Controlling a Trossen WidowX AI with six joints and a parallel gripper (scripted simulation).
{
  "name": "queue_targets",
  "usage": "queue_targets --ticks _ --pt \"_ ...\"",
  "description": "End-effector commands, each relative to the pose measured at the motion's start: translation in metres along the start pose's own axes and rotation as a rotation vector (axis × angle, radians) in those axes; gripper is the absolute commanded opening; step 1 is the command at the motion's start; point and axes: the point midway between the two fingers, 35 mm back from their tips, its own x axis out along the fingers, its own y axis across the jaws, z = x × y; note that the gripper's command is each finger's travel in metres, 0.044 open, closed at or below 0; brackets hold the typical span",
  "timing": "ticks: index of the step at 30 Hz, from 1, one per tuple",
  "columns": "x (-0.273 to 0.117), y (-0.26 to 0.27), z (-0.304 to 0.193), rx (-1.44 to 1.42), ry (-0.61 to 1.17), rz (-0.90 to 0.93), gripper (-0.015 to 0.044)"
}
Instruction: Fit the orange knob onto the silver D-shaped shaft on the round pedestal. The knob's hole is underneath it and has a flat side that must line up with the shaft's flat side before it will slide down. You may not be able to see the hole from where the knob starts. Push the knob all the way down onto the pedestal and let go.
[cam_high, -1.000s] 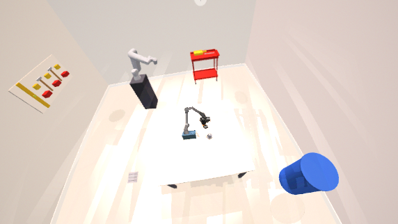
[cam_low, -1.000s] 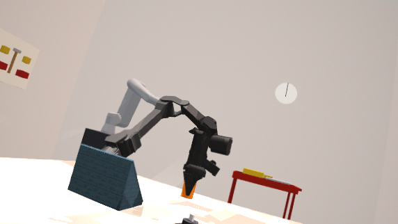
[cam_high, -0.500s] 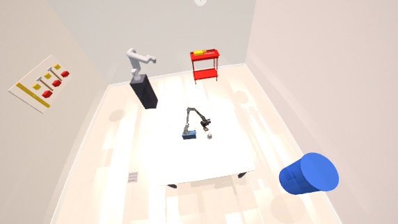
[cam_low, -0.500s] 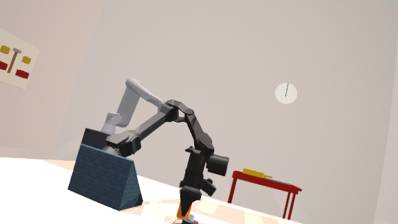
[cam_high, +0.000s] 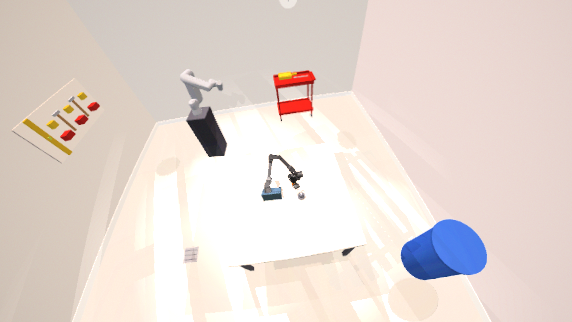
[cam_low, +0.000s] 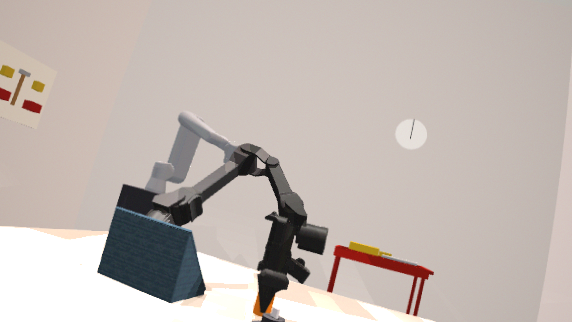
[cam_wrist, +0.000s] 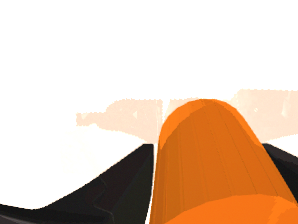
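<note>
White table (cam_high: 280, 232) (cam_low: 40, 260) fills the middle of the floor, its surface washed out by glare. Blue cylindrical bin (cam_high: 442, 250) at the near right, off the table. Dark column (cam_high: 207, 132) (cam_low: 135, 196) at the far left carries a pale gray arm (cam_high: 194, 90) (cam_low: 185, 150). Red two-shelf cart (cam_high: 305, 78) (cam_low: 385, 262) near the far wall, a yellow tool (cam_high: 285, 76) (cam_low: 364, 248) lying on top. Tool board (cam_high: 42, 135) (cam_low: 37, 120) on the left wall.

On the table, the black WidowX arm (cam_high: 270, 170) (cam_low: 215, 182) rises from a blue wedge-shaped base (cam_high: 272, 195) (cam_low: 145, 255), arches over to the right and points its gripper (cam_high: 295, 186) (cam_low: 265, 306) (cam_wrist: 209, 145) downward, low over the surface.

Orange knob (cam_high: 293, 184) (cam_low: 259, 306) (cam_wrist: 215, 160) stands between the fingers, low down. Jaws part-spread; wrist view shows a thin bright gap between the knob and the finger at picture left. Contact on the other side, and whether the knob is held: cannot tell.

Round pedestal (cam_high: 301, 196) (cam_low: 273, 319) sits just beside the knob; silver shaft (cam_low: 272, 314) shows uncovered there, so the knob is off it. Hole and flat side hidden. Whether the knob touches the tabletop, cannot tell.
</note>
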Motion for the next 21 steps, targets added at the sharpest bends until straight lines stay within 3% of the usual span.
queue_targets --ticks 1,14,16,21 --pt "0.0 0.0 0.0 -0.001 0.001 0.0 0.024" --pt "0.0 0.0 0.0 -0.001 0.001 0.0 0.024" --pt "-0.01 -0.001 0.001 0.0 0.001 -0.002 0.0292" --pt "-0.078 -0.001 0.0 0.003 -0.002 0.0 0.0424"
